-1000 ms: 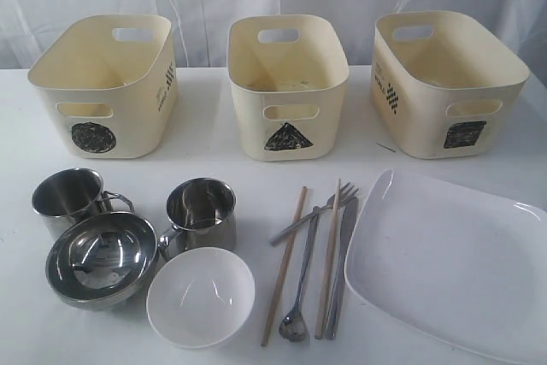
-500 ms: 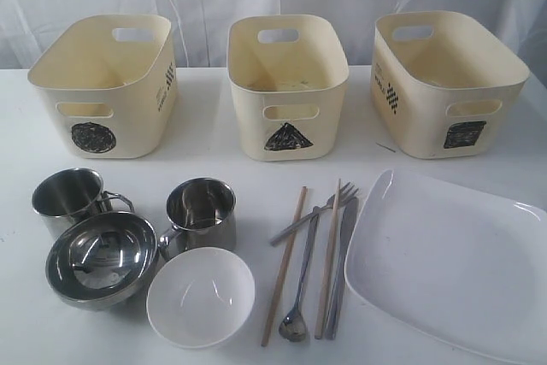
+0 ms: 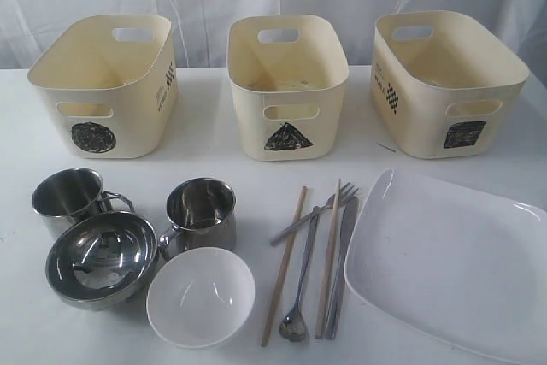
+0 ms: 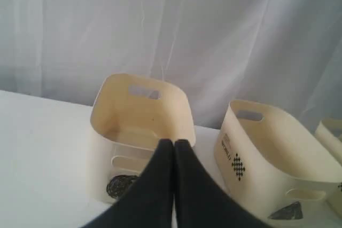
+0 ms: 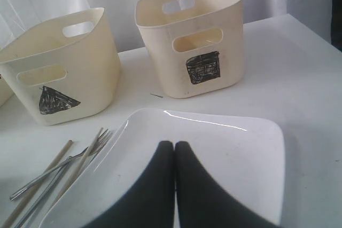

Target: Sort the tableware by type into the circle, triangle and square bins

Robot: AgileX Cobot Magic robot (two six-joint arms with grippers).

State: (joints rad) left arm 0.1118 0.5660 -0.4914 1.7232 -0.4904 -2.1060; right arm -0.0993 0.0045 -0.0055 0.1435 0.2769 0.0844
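Right claw (image 5: pixel 175 145) clenched shut on nothing — its tips sit over the near part of the large white square plate (image 5: pixel 230 158) on the bench (image 5: pixel 299 78), with the square bin (image 5: pixel 199 36) beyond. Left claw (image 4: pixel 174 142) pinched almost shut — the circle bin (image 4: pixel 133 116) stands just past its tips

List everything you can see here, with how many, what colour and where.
Bins: three, cream, back row; circle bin left, triangle bin middle, square bin right.
Mugs: two, steel, front left.
Steel bowl: one, silver, front left.
White bowl: one, white, beside it.
Chopsticks: two, wooden, front centre.
Spoon, fork, knife: one each, steel, among chopsticks.
Plate: one, white, front right.
Left gripper: one, black, almost shut.
Right gripper: one, black, shut.
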